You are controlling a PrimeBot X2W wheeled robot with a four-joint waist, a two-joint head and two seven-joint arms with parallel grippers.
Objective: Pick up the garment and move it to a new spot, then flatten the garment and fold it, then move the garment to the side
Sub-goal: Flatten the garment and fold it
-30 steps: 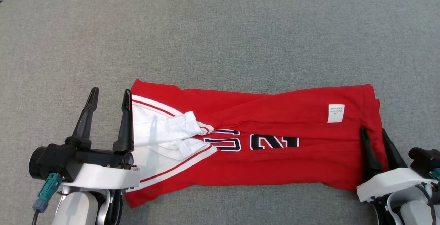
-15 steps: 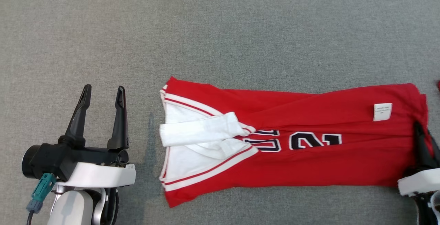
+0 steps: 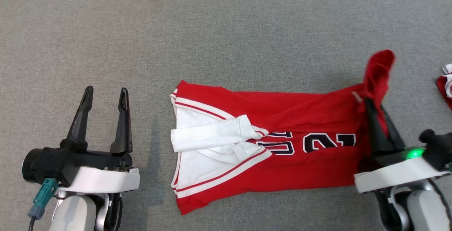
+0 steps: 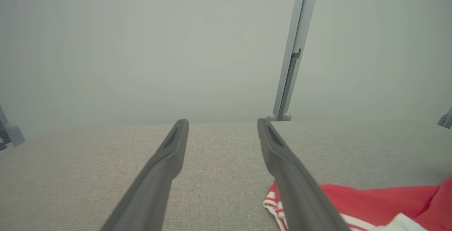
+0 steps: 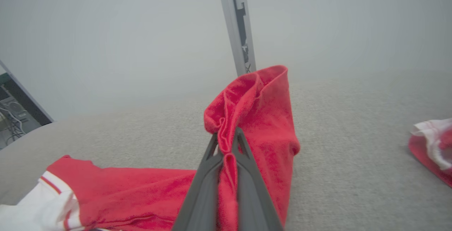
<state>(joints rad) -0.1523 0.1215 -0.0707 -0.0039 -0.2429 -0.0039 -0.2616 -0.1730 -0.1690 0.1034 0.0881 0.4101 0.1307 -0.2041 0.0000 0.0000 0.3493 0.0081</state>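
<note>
The garment (image 3: pixel 282 128) is a red top with white sleeves and dark numerals, lying lengthwise on the grey padded surface (image 3: pixel 226 29). My right gripper (image 3: pixel 375 105) is shut on its right end, which is lifted and bunched into a red flap above the fingers. In the right wrist view the gripper (image 5: pixel 226 137) pinches a fold of the garment (image 5: pixel 261 118) between closed fingers. My left gripper (image 3: pixel 104 93) stands open to the left of the collar end, apart from the cloth. In the left wrist view the gripper (image 4: pixel 222 123) has nothing between its fingers, and the garment (image 4: pixel 370 199) lies at the lower right.
Another red and white cloth (image 3: pixel 445 82) lies at the right edge of the surface, also visible as a cloth (image 5: pixel 432 146) in the right wrist view. A grey metal post (image 4: pixel 293 54) rises behind the surface's far edge.
My right gripper has shut on the garment's right end, dragged the garment rightward away from my left gripper, then lifted that end. The head camera shifted slightly. My left gripper stayed open.
</note>
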